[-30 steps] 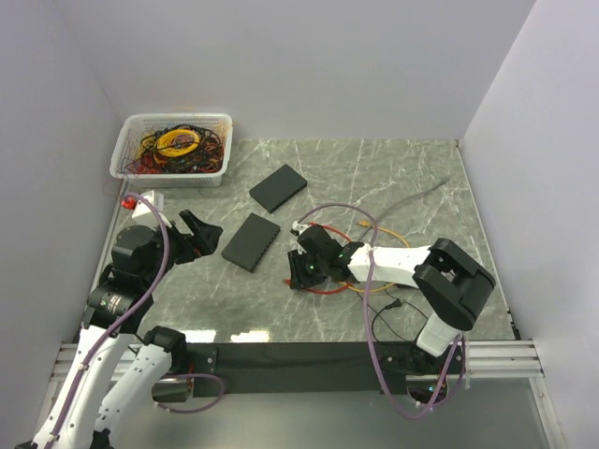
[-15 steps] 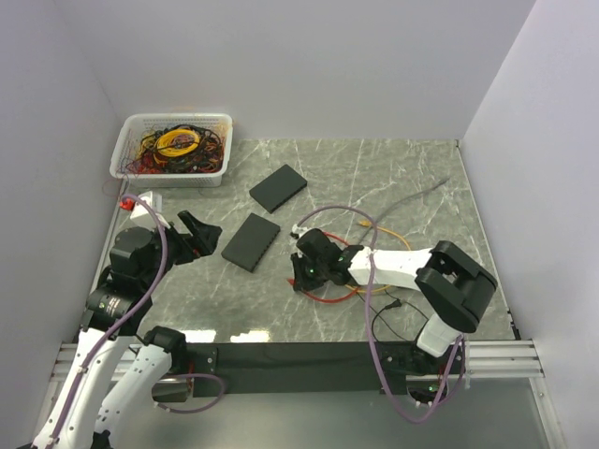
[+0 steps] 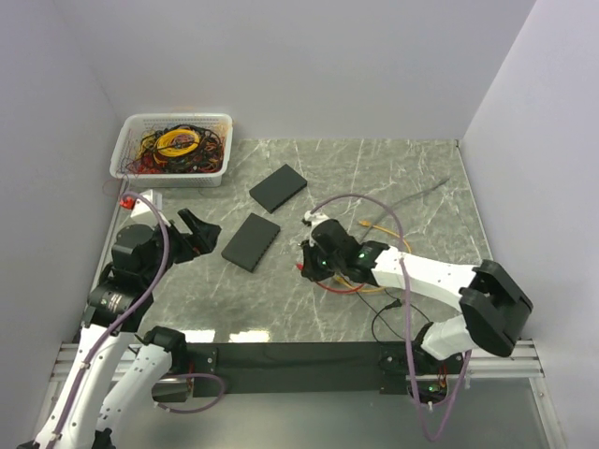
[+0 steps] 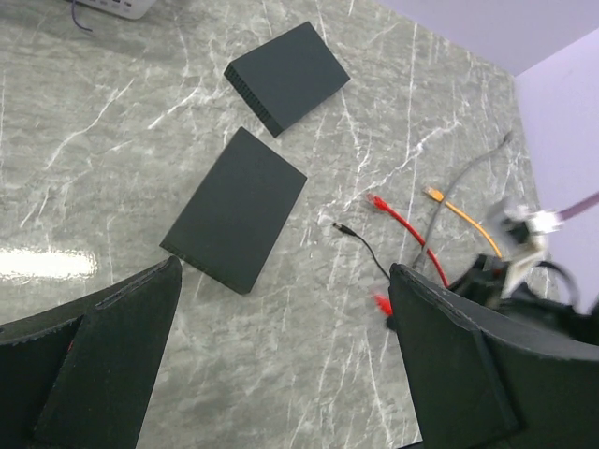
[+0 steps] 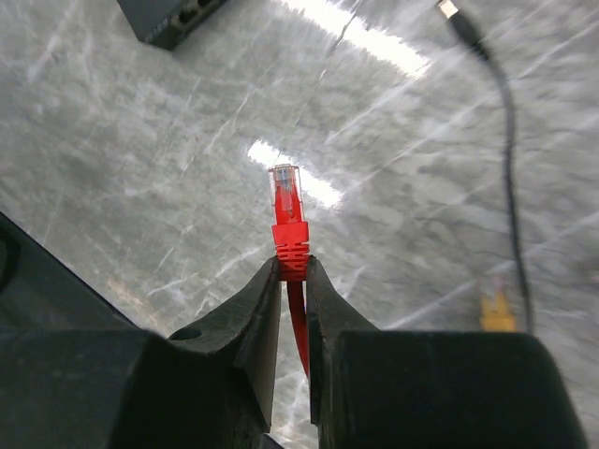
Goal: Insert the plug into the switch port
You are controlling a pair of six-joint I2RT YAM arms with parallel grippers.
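Note:
My right gripper (image 3: 305,266) (image 5: 293,268) is shut on the boot of a red plug (image 5: 286,210) (image 4: 382,302), which sticks out past the fingertips above the marble. Its red cable (image 3: 339,288) trails back under the arm. Two flat black switches lie to the left: a nearer one (image 3: 251,241) (image 4: 236,210) and a farther one (image 3: 278,187) (image 4: 286,64). A switch corner with ports (image 5: 170,17) shows at the top left of the right wrist view, apart from the plug. My left gripper (image 3: 195,234) (image 4: 285,271) hangs open with nothing in it, left of the nearer switch.
A white basket (image 3: 127,161) of tangled cables stands at the back left. An orange cable (image 3: 376,227) (image 4: 460,211), a thin black cable (image 4: 360,245) (image 5: 504,112) and a grey cable (image 3: 421,195) lie around the right arm. The walls close in on both sides.
My right gripper has closed on the red plug and lifted it slightly toward the far right. The right arm's elbow swung out to the right. The left arm has stayed still.

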